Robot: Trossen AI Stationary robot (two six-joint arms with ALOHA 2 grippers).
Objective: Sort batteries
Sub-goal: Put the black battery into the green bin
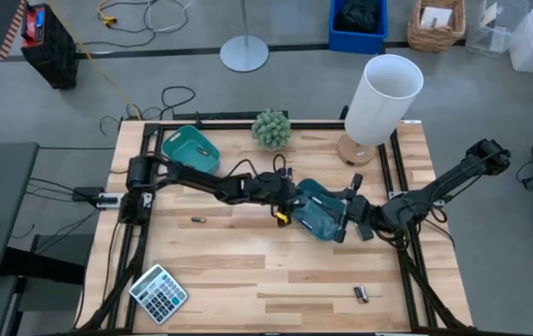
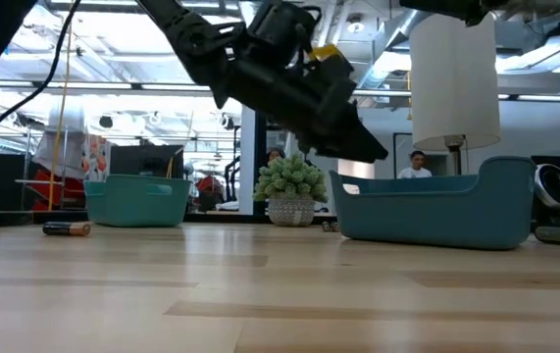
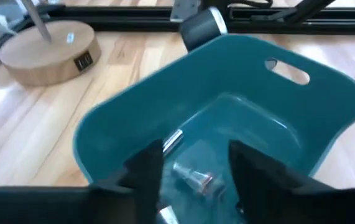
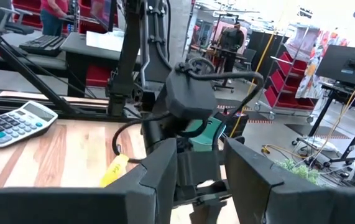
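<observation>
My left gripper (image 1: 289, 207) (image 3: 196, 155) hangs open just above the near-left rim of a teal tray (image 1: 320, 213) (image 2: 436, 211), pointing slantwise down into it. On the tray's floor lie several small silvery batteries (image 3: 172, 140) (image 3: 193, 178). One dark battery (image 1: 198, 220) (image 2: 67, 228) lies on the table left of centre, and two more (image 1: 361, 294) near the front right. My right gripper (image 1: 348, 217) (image 4: 199, 149) is open at the tray's right end, held above it and level, with nothing between its fingers.
A second teal tray (image 1: 189, 149) (image 2: 137, 201) stands at the back left. A potted plant (image 1: 272, 129) and a white lamp on a wooden base (image 1: 383, 98) stand along the far edge. A grey calculator (image 1: 159, 294) lies at the front left.
</observation>
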